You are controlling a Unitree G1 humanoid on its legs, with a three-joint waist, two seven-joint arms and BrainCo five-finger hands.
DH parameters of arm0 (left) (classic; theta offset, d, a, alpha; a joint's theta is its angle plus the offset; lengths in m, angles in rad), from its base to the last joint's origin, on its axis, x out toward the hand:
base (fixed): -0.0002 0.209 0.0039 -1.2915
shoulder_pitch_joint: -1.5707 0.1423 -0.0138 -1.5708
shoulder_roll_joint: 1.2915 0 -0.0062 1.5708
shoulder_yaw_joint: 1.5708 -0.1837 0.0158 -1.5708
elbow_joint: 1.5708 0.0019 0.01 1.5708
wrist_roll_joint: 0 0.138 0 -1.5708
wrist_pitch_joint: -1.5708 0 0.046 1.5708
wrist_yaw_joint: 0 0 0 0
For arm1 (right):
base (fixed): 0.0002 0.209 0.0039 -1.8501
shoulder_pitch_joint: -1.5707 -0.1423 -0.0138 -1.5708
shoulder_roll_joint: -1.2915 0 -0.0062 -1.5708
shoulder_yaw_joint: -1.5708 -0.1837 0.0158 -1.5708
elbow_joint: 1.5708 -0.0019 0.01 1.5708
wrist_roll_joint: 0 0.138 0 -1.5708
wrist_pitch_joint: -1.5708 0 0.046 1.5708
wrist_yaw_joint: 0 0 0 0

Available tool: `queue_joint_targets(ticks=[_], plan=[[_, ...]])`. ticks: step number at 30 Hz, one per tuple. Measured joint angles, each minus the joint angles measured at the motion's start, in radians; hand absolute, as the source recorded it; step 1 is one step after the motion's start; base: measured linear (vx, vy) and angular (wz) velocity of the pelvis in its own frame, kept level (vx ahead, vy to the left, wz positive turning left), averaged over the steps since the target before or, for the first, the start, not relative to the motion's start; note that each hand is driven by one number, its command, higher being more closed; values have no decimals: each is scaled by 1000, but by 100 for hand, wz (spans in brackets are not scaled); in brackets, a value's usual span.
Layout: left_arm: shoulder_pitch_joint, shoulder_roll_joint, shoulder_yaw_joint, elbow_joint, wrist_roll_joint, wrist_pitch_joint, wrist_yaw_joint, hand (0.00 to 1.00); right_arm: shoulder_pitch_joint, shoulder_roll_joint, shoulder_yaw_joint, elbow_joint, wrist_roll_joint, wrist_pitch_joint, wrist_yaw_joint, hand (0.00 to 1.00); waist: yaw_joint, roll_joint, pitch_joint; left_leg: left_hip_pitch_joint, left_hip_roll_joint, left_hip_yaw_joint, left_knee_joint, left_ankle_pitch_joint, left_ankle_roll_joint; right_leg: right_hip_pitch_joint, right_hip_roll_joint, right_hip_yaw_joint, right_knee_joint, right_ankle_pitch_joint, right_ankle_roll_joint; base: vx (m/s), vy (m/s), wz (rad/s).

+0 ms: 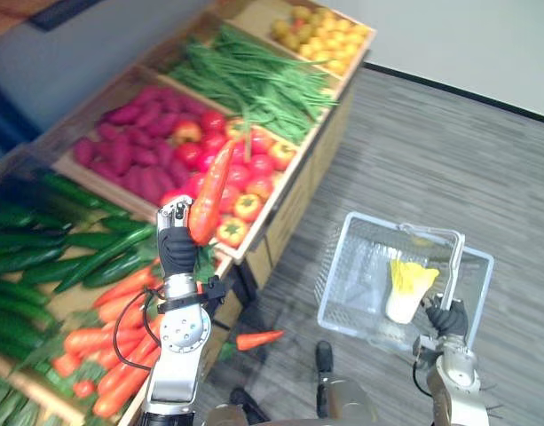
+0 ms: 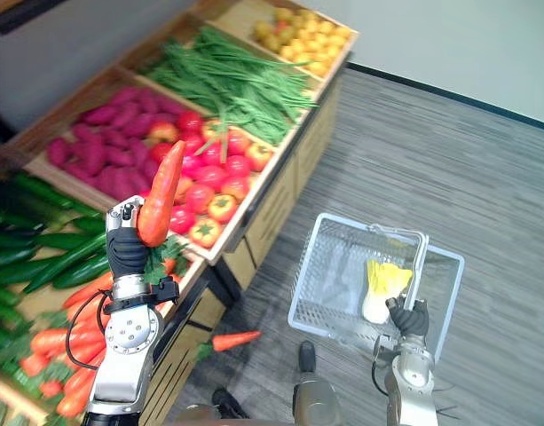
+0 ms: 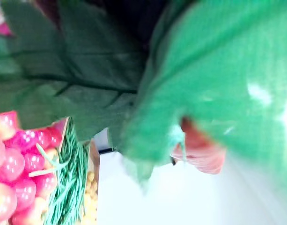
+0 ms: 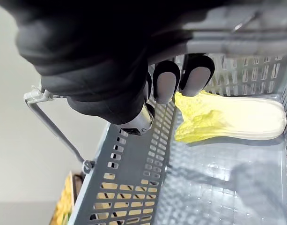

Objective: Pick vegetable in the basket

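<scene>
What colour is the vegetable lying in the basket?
Cabbage: yellow leaves, creamy white base; clearest in the right wrist view.

**Two head views from above, two wrist views from very close**

The left and right eye views look steeply down from the robot's head. They sit side by side, so both show the basket (image 1: 342,266) over the grey floor (image 1: 449,142) and the vegetable stand (image 1: 294,217) to the left of the basket. The left wrist view looks along the left robot hand (image 1: 176,248) at the stand. The green leaves (image 3: 87,70) of the carrot (image 1: 209,195) it grips sit right against the lens. Past them are the tomatoes (image 3: 17,173) and green beans (image 3: 63,187) that the eye views also show. The right wrist view looks down past the right robot hand (image 4: 110,61), curled round the handle (image 4: 255,42), into the basket. It is close on the cabbage (image 4: 237,119), which the eye views also show.
</scene>
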Motion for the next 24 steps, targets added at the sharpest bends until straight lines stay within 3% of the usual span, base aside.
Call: queue_joint_targets(ticks=[3,4,5,6,7,10,12,14,16,19,24], plan=[[-39,-3,-52,47,-12,-1,-15,100,1,-7,9,0,2,0,-1,100,-8,9,1,0,49,-53,110,-4,22,25,34,46,0,-18,-5,72,-73,-68],[-56,-5,-88,78,-29,-1,-29,100,4,-12,14,-1,7,0,-2,100,-14,10,0,-28,62,-202,209,19,76,52,46,82,-1,-31,-9,98,-96,-55],[-56,-6,-94,84,-32,-1,-30,100,5,-12,16,-2,12,0,-2,100,-18,9,1,-49,54,-275,245,12,90,64,44,95,-4,-37,-14,94,-9,-64],[-49,-7,-99,87,-40,-2,-41,100,4,-16,35,-6,13,0,-5,100,-11,10,0,-79,-1,-421,249,-46,73,73,42,135,-11,-51,-21,75,79,-70],[-49,-4,-100,93,-40,-3,-48,100,3,-16,45,-7,18,0,-5,100,3,10,0,-102,-46,-506,238,-78,82,77,40,171,-15,-52,-22,59,93,-91],[-6,3,-119,103,-40,-3,-52,100,-1,-9,105,-38,21,0,-6,100,26,6,3,-198,-159,-700,182,-102,98,92,42,265,-19,-46,-12,24,132,-106],[25,-3,-148,105,-41,-4,-65,100,19,-10,134,-61,22,0,-1,100,40,25,-3,-212,-158,-717,83,-17,69,102,72,321,-24,-36,28,15,156,-113],[40,6,-188,129,-41,0,-96,100,63,-4,183,-137,44,1,14,100,46,1,-16,-173,-172,-641,42,-29,80,121,56,388,-83,-12,61,70,159,-81],[35,16,-219,144,-41,2,-114,100,79,-4,204,-181,62,0,38,100,42,-9,-19,-156,-191,-606,5,-23,88,111,40,421,-97,5,75,44,103,-49],[13,16,-266,190,-40,7,-135,100,70,-9,254,-194,76,0,90,100,25,-4,-23,-119,-208,-572,-44,-14,93,110,30,447,-99,1,84,92,104,-29],[-59,17,-307,285,-37,20,-147,100,50,-23,325,-193,91,1,147,100,24,-4,-24,-81,-211,-525,-98,-4,83,88,38,491,-102,4,85,104,35,-32]])
